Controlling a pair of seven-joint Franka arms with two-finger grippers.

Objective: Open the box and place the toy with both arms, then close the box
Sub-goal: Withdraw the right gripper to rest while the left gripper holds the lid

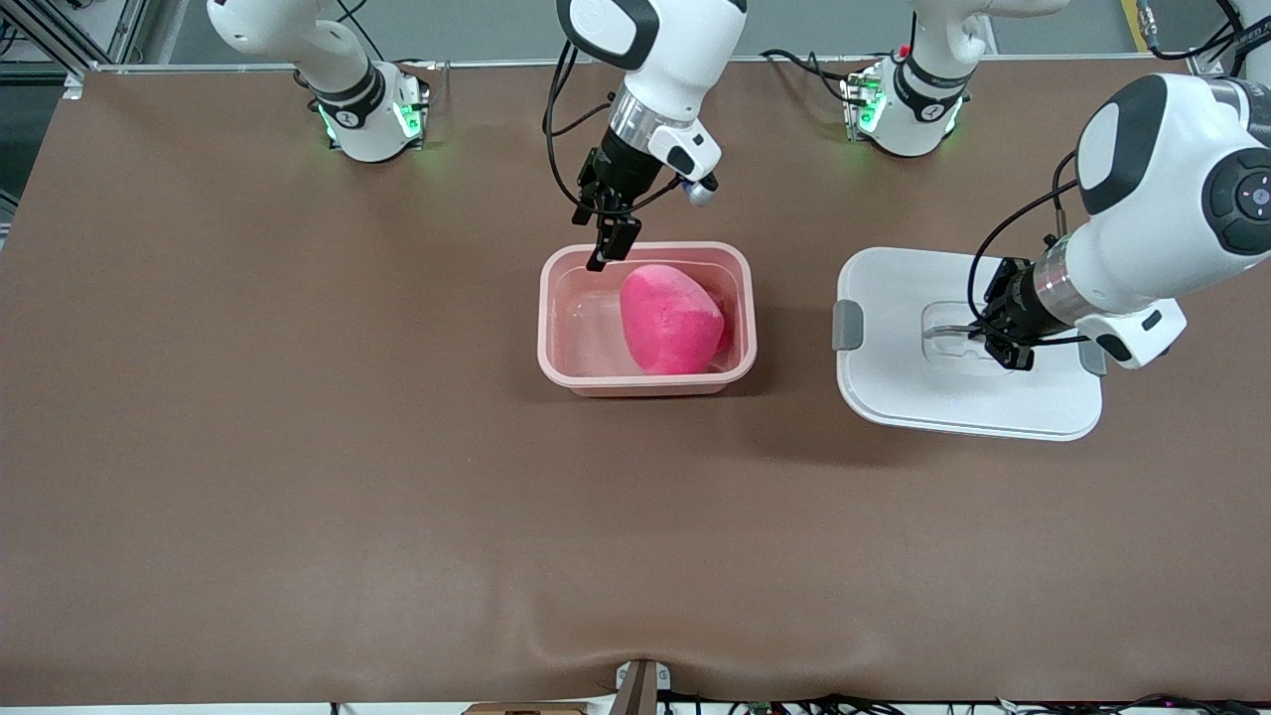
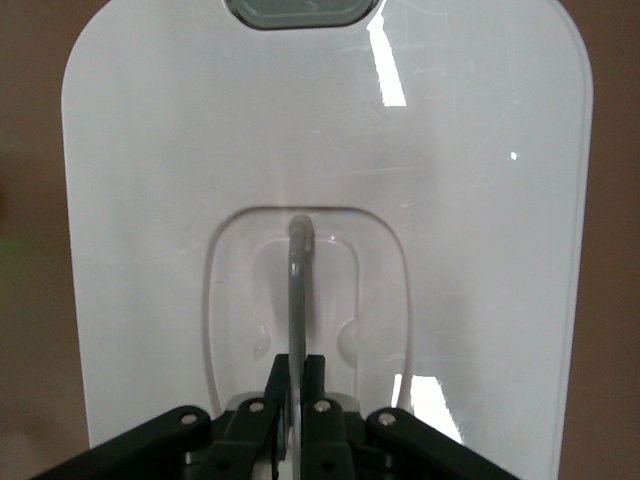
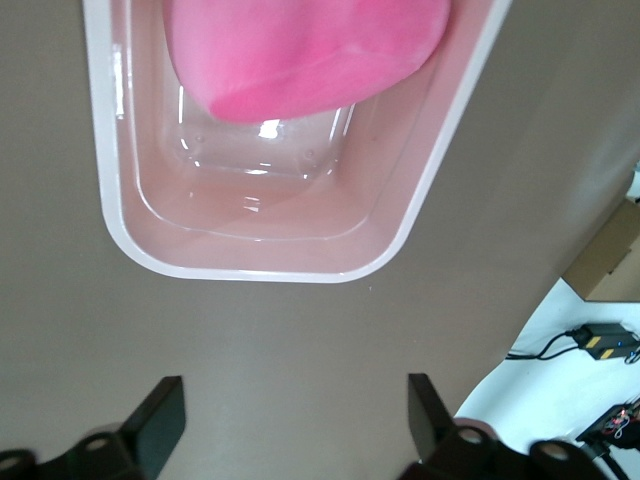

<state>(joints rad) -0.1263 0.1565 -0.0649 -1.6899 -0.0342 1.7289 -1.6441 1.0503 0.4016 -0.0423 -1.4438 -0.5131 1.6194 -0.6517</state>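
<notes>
Item: translucent pale pink plastic tub (image 1: 645, 382), mid-table, with the hot-pink plush toy (image 1: 671, 320) inside, toward the left arm's end.

Item: white rounded lid (image 1: 923, 397) held in the air beside the tub.

Left gripper (image 2: 294, 385) — clenched on the lid's clear recessed handle (image 2: 298, 290). You risk the thin handle slipping if you tilt.

Right gripper (image 1: 608, 246) — fingers spread, over the tub's rim nearest the bases. Left there, it blocks the lid's descent; the bulging toy may also stop the grey clips (image 1: 847, 325) seating.

Brown table (image 1: 298, 447) with tub (image 1: 647, 382), lid (image 1: 894, 397)
</notes>
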